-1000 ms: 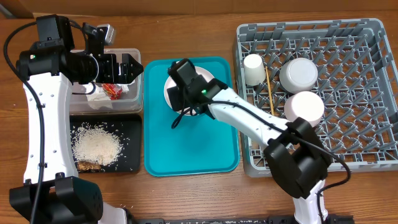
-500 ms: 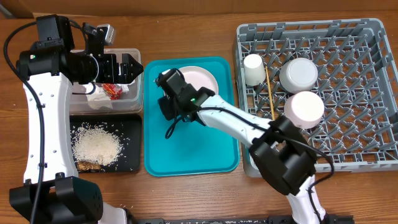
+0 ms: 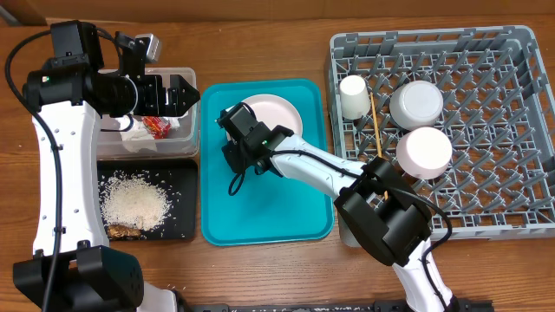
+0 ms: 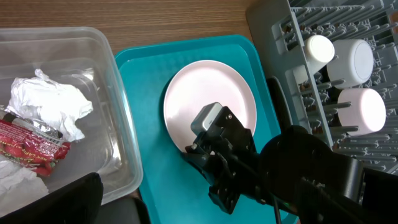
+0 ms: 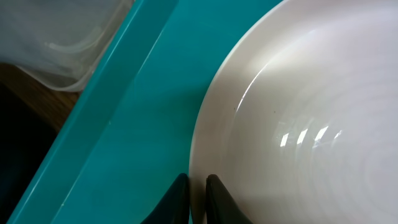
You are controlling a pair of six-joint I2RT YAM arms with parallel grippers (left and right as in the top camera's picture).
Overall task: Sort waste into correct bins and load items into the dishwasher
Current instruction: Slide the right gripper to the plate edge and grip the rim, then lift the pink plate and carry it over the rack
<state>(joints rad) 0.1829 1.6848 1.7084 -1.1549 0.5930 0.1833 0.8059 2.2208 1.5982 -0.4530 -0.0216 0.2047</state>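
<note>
The pale pink plate (image 3: 279, 111) lies at the back of the teal tray (image 3: 269, 208). My right gripper (image 3: 237, 132) is at the plate's left rim; in the right wrist view its fingertips (image 5: 198, 193) are closed on the rim of the plate (image 5: 298, 124). My left gripper (image 3: 186, 94) hovers open and empty over the right end of the clear tub (image 3: 192, 143), which holds white napkins (image 4: 50, 102) and the red wrapper (image 4: 28, 146). Rice (image 3: 134, 204) lies in the black tray (image 3: 184, 173). The plate also shows in the left wrist view (image 4: 211, 93).
The grey dish rack (image 3: 486, 173) at the right holds a white cup (image 3: 353, 95), two bowls (image 3: 416, 102) (image 3: 424, 152) and chopsticks (image 3: 375, 126). Brown scraps (image 3: 121, 230) lie at the black tray's front. My right arm stretches across the teal tray.
My right gripper moved left off the middle of the plate to its left rim and settled there. The left arm has not moved.
</note>
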